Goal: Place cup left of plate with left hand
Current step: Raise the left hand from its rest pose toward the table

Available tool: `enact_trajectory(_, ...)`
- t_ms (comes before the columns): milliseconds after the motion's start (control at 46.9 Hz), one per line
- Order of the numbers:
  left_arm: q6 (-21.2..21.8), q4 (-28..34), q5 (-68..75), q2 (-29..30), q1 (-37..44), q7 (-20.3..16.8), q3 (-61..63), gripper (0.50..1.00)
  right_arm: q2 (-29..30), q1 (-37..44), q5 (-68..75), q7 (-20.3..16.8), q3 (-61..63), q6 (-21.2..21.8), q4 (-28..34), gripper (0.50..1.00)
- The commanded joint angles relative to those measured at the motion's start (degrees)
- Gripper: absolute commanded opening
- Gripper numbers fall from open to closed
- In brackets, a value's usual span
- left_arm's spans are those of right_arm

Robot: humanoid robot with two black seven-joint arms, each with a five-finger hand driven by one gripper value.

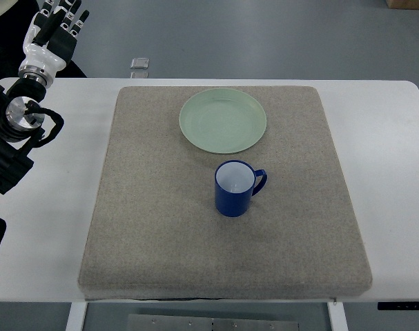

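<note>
A blue cup (235,188) with a white inside stands upright on the grey mat (154,227), its handle pointing right. A pale green plate (223,120) lies on the mat just behind the cup. My left hand (57,24) is at the far left top corner, beyond the table's back edge, far from the cup. Its fingers are straight and hold nothing. Its arm (19,117) comes in along the left edge. The right hand is out of view.
The mat lies on a white table (388,152). A small grey object (140,64) lies on the floor beyond the table's back edge.
</note>
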Motion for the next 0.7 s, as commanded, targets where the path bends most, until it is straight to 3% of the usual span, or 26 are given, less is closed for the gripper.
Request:
enact_trajectory(0, 0.0, 0.0, 0.0, 0.0, 0.0, 0.0, 0.0, 0.996, 0.0, 0.0, 0.0, 0.0, 0.0, 0.0, 0.0, 0.934)
enact_trajectory(682, -0.1, -0.8, 0.3, 0.7, -0.2, 0.5, 2.6, 0.996, 0.0, 0.0, 0.0, 0.0, 0.0, 0.0, 0.0, 0.934)
